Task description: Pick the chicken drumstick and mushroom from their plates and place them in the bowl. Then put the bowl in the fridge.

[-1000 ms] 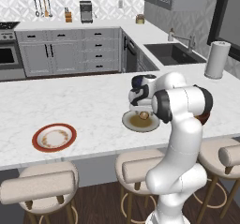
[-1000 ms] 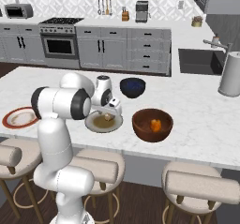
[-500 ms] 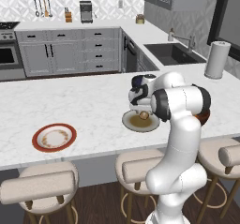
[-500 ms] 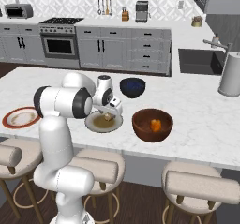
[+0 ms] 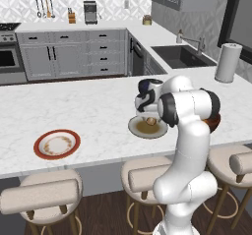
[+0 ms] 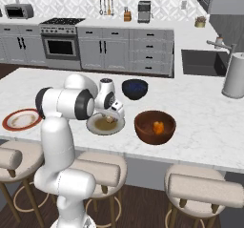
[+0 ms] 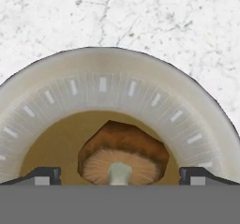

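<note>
**With the claw wide over the mushroom, a straight drop is what the grasp wants**

While the drumstick (image 6: 158, 126) already lies in the brown bowl (image 6: 155, 127), the step in hand looks to be the mushroom (image 7: 123, 158), which sits on its side at the middle of the grey-olive plate (image 7: 117, 78), gills and pale stem facing the hand camera. The gripper (image 7: 120, 175) hangs just above it, jaws spread as wide as they go, one tip on each side of the cap with a clear gap on both. Judging from that, the line-up is good: lowering straight down without drifting sideways should keep the cap centred, and closing on its widest part, not on the thin stem, should hold best. The cap is rounded and small, so a low, gentle squeeze seems wiser than a pinch near the top, which might squirt it across the plate. Going too deep risks the tips striking the plate.

The arm (image 5: 189, 131) rises from the stool side of the worktop, folds at the elbow and reaches forward, the hand (image 6: 108, 103) pointing down over the plate (image 6: 106, 123) near the worktop's front edge. The bowl stands just to the plate's right in the right base view, a short carry; the red-rimmed plate (image 5: 57, 144) lies empty well apart toward the left end
</note>
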